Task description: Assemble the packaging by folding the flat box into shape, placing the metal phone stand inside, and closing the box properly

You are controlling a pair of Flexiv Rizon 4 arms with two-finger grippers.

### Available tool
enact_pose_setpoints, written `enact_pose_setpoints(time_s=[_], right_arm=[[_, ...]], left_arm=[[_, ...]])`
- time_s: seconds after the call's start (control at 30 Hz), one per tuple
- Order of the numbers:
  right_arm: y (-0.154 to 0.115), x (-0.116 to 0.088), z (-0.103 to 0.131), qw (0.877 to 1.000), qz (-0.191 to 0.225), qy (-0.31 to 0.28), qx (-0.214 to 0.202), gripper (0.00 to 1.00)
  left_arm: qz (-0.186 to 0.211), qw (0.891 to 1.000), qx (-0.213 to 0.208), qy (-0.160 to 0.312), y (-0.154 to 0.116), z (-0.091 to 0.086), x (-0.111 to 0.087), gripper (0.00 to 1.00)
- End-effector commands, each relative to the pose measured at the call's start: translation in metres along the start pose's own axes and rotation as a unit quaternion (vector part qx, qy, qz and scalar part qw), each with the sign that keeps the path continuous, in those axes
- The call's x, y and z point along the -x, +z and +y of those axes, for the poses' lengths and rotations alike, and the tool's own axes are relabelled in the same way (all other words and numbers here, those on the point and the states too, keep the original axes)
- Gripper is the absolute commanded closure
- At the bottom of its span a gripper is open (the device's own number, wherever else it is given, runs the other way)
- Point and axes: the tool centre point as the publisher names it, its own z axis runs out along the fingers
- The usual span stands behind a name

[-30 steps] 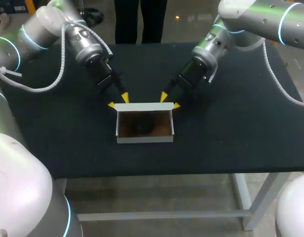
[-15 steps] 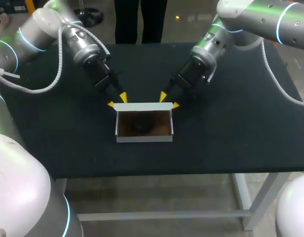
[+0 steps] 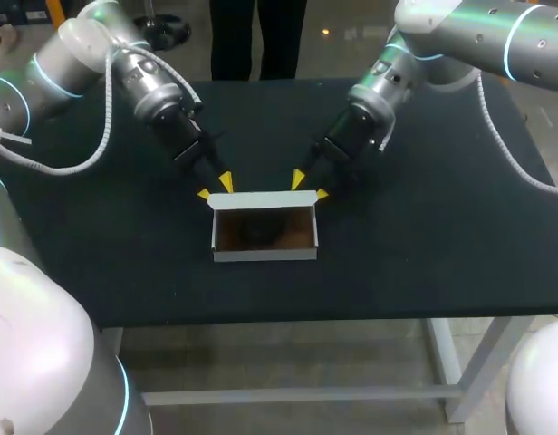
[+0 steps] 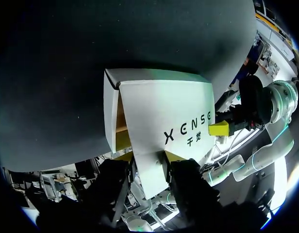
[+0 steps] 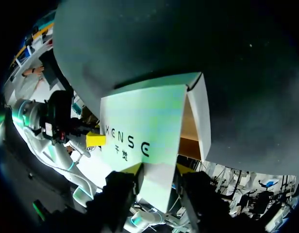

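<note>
Box of white cardboard sits open on black table, dark metal stand inside; left gripper and right gripper, fingers spread, straddle its raised lid at the corners.

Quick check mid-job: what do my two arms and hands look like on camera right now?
The left arm and right arm are thick silver-grey tubes with glowing cyan rings at the joints. A pale cable loops loosely along each. The left hand and right hand are black, each ending in two fingers with bright yellow pointed tips.
</note>
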Motion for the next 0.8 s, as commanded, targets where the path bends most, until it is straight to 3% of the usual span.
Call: enact_pose_setpoints(time_s=[0.03,0.8], right_arm=[[0.002,-0.007,0.006,1.000,-0.003,-0.001,-0.007,0.56],[0.010,0.005,0.008,1.000,-0.013,-0.005,-0.010,0.55]], left_arm=[[0.001,1.000,-0.012,0.001,0.012,0.007,-0.004,0.64],[0.005,1.000,-0.023,0.014,0.028,0.009,0.009,0.63]])
